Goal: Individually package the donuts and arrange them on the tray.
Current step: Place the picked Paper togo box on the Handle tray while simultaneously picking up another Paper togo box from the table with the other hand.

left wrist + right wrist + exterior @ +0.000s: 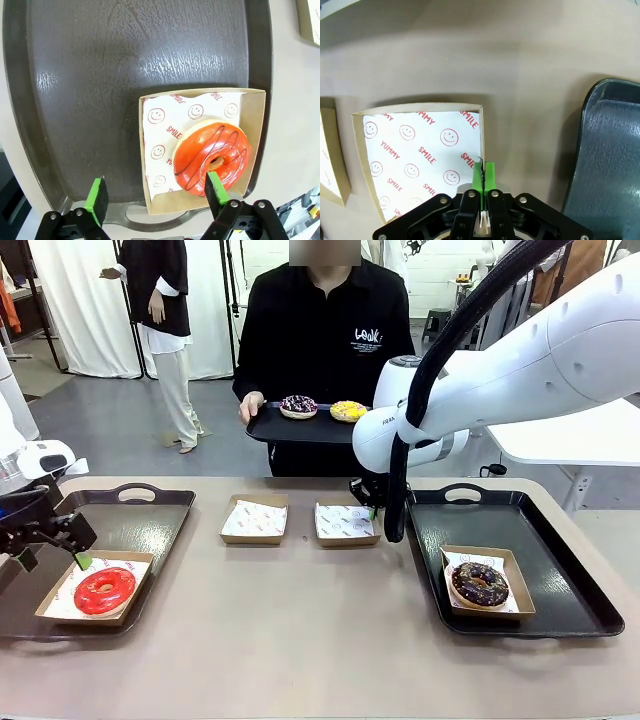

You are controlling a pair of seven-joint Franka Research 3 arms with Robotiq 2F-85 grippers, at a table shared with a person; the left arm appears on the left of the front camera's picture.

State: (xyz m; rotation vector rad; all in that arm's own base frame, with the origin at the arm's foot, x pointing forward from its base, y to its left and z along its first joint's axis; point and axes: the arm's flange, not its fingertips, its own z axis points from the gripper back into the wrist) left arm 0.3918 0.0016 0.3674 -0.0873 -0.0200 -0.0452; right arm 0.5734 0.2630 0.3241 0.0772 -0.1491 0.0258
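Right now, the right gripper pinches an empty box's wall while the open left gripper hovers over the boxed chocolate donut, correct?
No. The left wrist view shows the open left gripper over the boxed red donut, not a chocolate one. The right gripper does pinch the wall of the empty box.

Bright even light, curved wrist-view edges

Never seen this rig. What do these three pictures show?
Two robot arms at a table, a person opposite. Front view looks across the table; the other two come from wrist cameras. The left tray holds a boxed red donut; the jaws of the left arm stand open near it. The right tray holds a boxed chocolate sprinkled donut. Between them sit two empty paper-lined boxes; the jaws of the right arm are shut on the right box's rim. The person holds a third tray with two more donuts.
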